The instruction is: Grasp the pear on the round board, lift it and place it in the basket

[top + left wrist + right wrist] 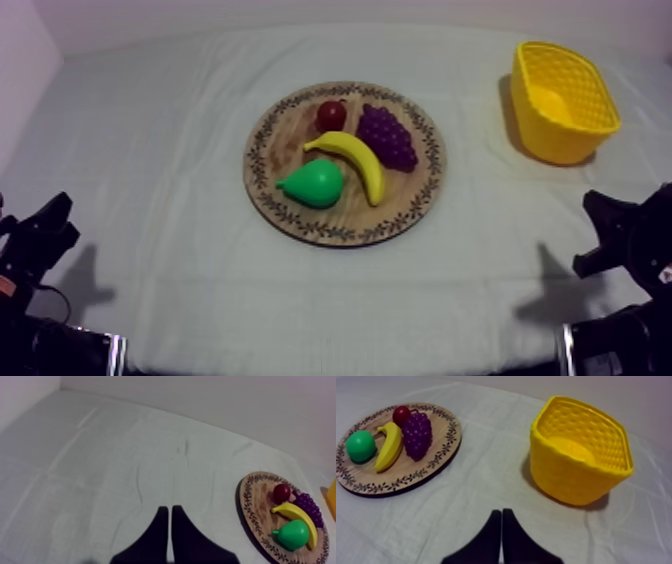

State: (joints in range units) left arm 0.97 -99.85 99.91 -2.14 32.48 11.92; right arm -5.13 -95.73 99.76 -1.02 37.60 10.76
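Note:
A green pear (315, 184) lies on the round wooden board (290, 218) at mid-table, beside a banana (358, 160), purple grapes (388, 137) and a small red fruit (331, 114). The yellow basket (562, 100) stands at the far right with nothing in it. My left gripper (50, 225) rests low at the left edge, and its fingers (169, 526) lie together as a narrow wedge over bare cloth. My right gripper (608, 232) rests low at the right edge, its fingers (500, 528) likewise shut on nothing. The pear (292, 534) (360, 446) is far from both.
Grey-white cloth covers the table, with open room on the left and in front of the board (411, 478). The basket (581, 458) stands just ahead of my right gripper. A wall runs behind the table.

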